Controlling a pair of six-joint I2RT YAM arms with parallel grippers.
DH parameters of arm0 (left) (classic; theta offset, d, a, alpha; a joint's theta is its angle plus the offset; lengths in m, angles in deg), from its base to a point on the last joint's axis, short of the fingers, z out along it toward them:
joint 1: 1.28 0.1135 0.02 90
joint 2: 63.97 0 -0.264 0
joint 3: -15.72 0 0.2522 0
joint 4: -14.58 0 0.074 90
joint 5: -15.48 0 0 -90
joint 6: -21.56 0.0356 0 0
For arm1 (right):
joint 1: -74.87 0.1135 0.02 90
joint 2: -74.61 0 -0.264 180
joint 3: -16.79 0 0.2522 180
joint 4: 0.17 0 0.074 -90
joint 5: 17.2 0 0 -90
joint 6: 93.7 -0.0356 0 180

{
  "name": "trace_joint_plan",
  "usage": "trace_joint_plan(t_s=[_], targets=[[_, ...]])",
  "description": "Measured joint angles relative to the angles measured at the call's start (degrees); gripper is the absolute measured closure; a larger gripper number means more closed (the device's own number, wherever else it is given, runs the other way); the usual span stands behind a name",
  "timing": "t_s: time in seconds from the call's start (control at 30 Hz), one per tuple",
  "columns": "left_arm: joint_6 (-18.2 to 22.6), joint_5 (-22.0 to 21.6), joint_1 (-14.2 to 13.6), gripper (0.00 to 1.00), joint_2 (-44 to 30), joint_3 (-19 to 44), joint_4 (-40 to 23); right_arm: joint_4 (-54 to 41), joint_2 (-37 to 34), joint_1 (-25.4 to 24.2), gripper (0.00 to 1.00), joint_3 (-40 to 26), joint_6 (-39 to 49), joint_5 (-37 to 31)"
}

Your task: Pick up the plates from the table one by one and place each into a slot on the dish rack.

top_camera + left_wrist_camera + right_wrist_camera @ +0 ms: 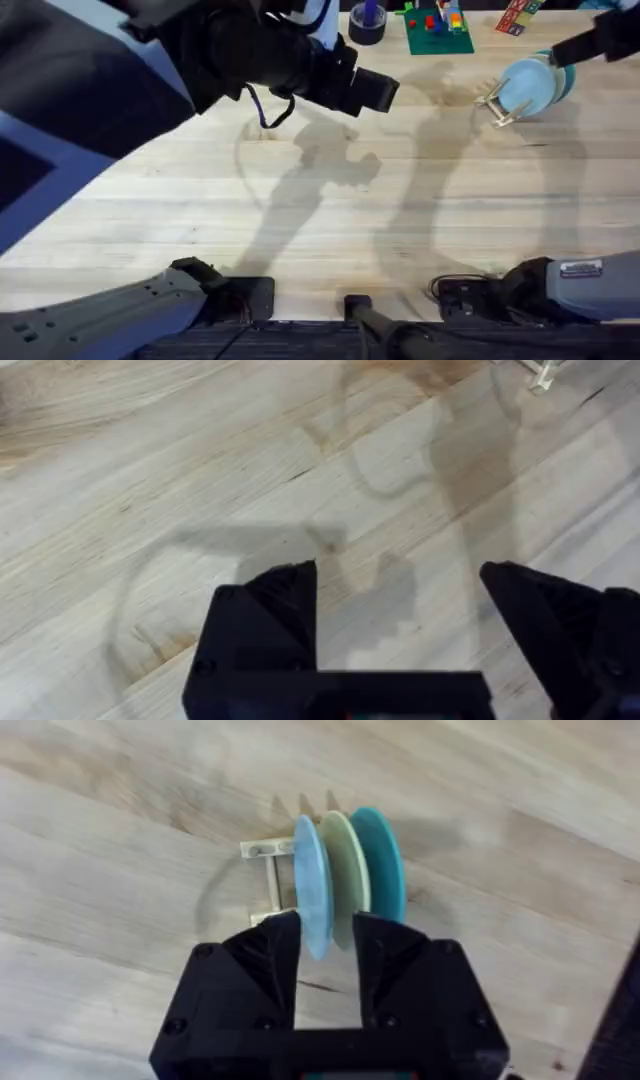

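Green baseplate [438, 38], tape roll [367, 24]

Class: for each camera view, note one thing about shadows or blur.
Overhead: the left arm looms large, dark and blurred; arm shadows cross the table. Left wrist: soft hand shadows on the planks. Right wrist: the plates cast a faint shadow.

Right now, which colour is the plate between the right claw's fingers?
Pale light blue plate, standing in the dish rack; the right wrist view shows it best.

Both arms have grey base links with black joints; the left arm [260, 60] carries a dark looped cable. The right gripper [328, 955] has blocky matte black fingers.
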Motion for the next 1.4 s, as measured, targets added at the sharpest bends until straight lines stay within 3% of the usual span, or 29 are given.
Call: trace_joint_plan(t_s=[0.23, 0.3, 0.4, 0.43, 0.47, 0.77, 1.13, 1.4], targets=[[0.0, -0.7, 0.0, 0.006, 0.0, 0.0, 0.0, -5.83, 8.41, 0.0, 0.621, -0.05, -2.78, -0.14], [0.0, -1.0, 0.0, 0.006, 0.0, 0.0, 0.0, -7.61, 10.34, 0.0, 0.553, -0.08, -5.0, -0.45], [0.02, -1.33, 0.0, 0.006, 0.0, 0.0, 0.0, -10.51, 12.81, 0.16, 0.132, -0.1, -8.14, -0.82], [0.0, -1.49, 0.0, 0.006, 0.0, 0.0, 0.0, -12.02, 13.68, 0.35, 0.038, -0.1, -9.1, -0.91], [0.0, -1.51, 0.0, 0.006, 0.0, 0.0, 0.0, -13.45, 14.4, 0.58, 0.017, -0.1, -9.97, -0.96], [0.0, -1.56, 0.0, 0.006, 0.0, 0.0, 0.0, -22.34, 22.66, 5.43, 0.007, -0.12, -20.28, -3.73], [0.0, -1.65, 0.0, 0.006, 0.0, 0.0, 0.0, -29.64, 29.97, 17.21, 0.007, -0.04, -29.97, -4.7], [0.01, -1.67, 0.0, 0.006, 0.0, 0.0, 0.0, -27.11, 36.75, 24.49, 0.007, 8.73, -37.65, -4.7]])
